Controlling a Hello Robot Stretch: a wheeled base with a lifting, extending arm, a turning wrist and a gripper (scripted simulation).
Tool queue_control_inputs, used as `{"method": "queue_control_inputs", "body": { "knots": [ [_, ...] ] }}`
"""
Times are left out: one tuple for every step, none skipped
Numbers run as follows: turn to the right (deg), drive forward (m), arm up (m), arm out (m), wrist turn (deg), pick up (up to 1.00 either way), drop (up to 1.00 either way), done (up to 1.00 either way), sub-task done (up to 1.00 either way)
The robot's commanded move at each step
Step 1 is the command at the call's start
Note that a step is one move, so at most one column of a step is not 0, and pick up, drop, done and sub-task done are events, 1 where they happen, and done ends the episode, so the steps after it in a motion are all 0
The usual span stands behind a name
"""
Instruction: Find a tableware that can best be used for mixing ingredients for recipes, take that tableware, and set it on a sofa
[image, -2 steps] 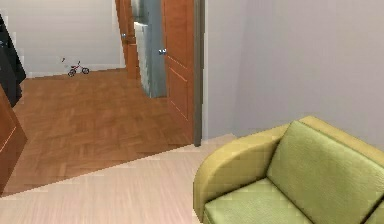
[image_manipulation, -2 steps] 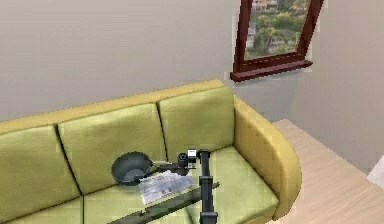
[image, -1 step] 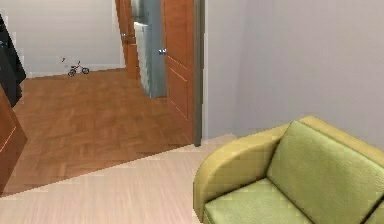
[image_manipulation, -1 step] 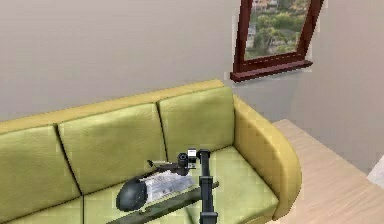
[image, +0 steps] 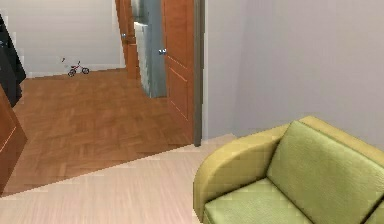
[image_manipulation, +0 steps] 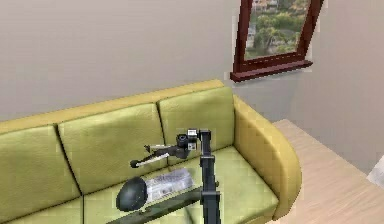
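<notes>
A shiny grey thing (image_manipulation: 170, 182) sits on the green sofa (image_manipulation: 90, 140) seat, in the arm side view. It does not look like a bowl, but I cannot tell what it is. A dark round lump (image_manipulation: 133, 193) is just beside it. The gripper (image_manipulation: 138, 162) is a bit above them, in front of the sofa's back cushion. I cannot tell if it holds anything, or how its fingers are set. The dark arm (image_manipulation: 208, 180) goes up from the bottom edge. A window (image_manipulation: 275, 35) with a brown frame is on the wall above the sofa's end.

In the forward view, one end of the sofa (image: 320, 160) sits at the bottom right. A brown door (image: 178, 60) stands past it, by a wood floor (image: 90, 110).
</notes>
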Motion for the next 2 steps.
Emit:
{"method": "queue_control_inputs", "body": {
  "knots": [
    [0.0,0.00,0.00,-0.08,0.0,0.00,0.00,0.00,0.00],
    [0.0,0.00,0.00,0.00,0.0,0.00,0.00,1.00,0.00]
  ]
}}
